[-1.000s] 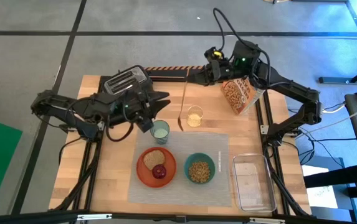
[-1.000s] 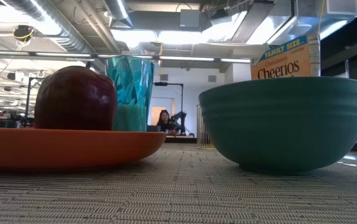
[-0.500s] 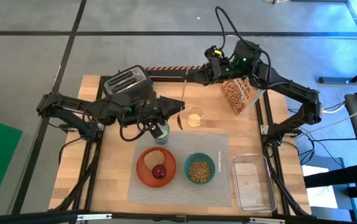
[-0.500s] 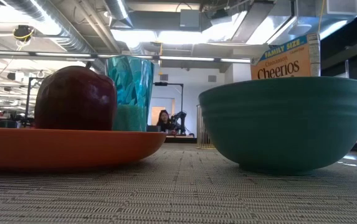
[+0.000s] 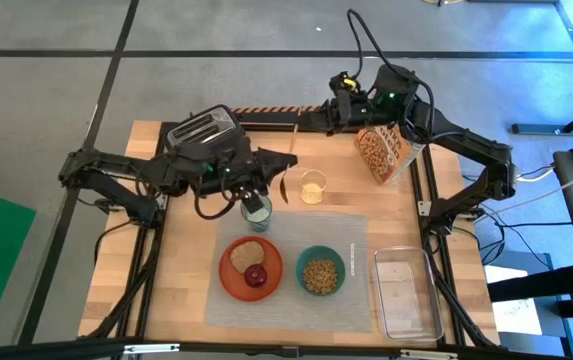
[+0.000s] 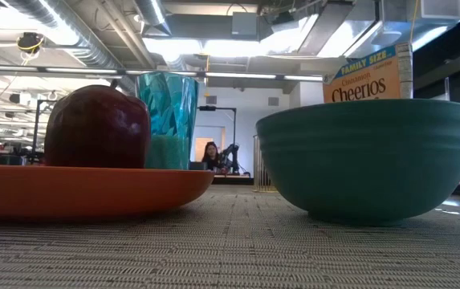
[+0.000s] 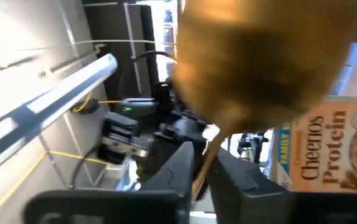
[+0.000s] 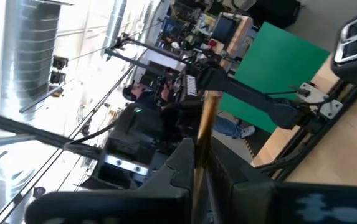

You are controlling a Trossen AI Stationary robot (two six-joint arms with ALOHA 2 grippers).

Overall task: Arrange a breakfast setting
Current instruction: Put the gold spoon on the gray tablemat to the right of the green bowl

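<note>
The left gripper [image 5: 278,187] has closed on the bowl end of the spoon [image 5: 293,150]; the right gripper [image 5: 318,120] pinches its handle. Handover is under way.

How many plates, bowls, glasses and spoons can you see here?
Plates: 1, the orange plate
Bowls: 1, the teal bowl
Glasses: 2, the green glass and the small clear glass
Spoons: 1, the gold spoon
Total: 5
</note>
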